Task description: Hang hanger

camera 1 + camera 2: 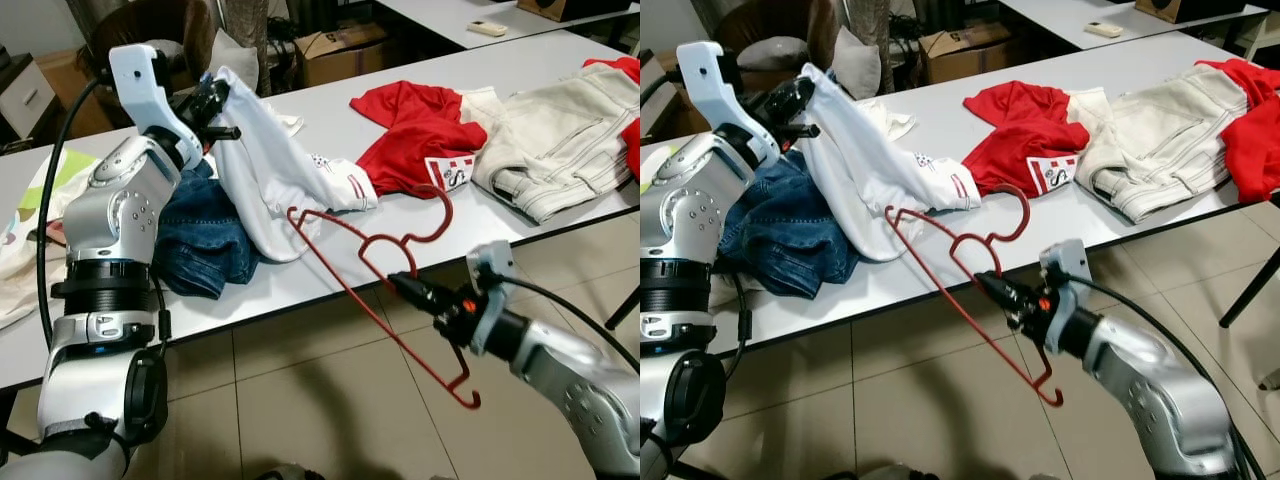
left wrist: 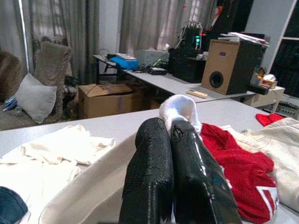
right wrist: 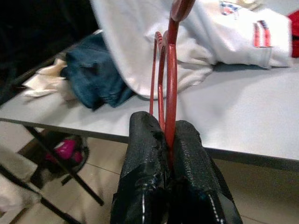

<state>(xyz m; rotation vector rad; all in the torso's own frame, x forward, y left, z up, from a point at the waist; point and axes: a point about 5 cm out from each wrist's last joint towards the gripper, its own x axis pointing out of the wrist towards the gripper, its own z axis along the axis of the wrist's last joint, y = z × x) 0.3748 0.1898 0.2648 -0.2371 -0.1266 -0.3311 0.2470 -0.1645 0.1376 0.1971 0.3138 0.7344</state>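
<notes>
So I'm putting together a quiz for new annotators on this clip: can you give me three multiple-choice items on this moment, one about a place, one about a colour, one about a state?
1. Where are the blue jeans?
A. on the floor
B. on the table, beside the left arm
C. on a chair

2. What colour is the wire hanger?
A. red
B. white
C. black

3. What is the left gripper doing?
A. hanging open
B. shut on the hanger
C. shut on the white shirt

Answers: 1 B, the jeans lie on the table's left part. 2 A, its wire is red throughout. 3 C, white cloth is pinched at the fingertips, while the right gripper holds the hanger.
</notes>
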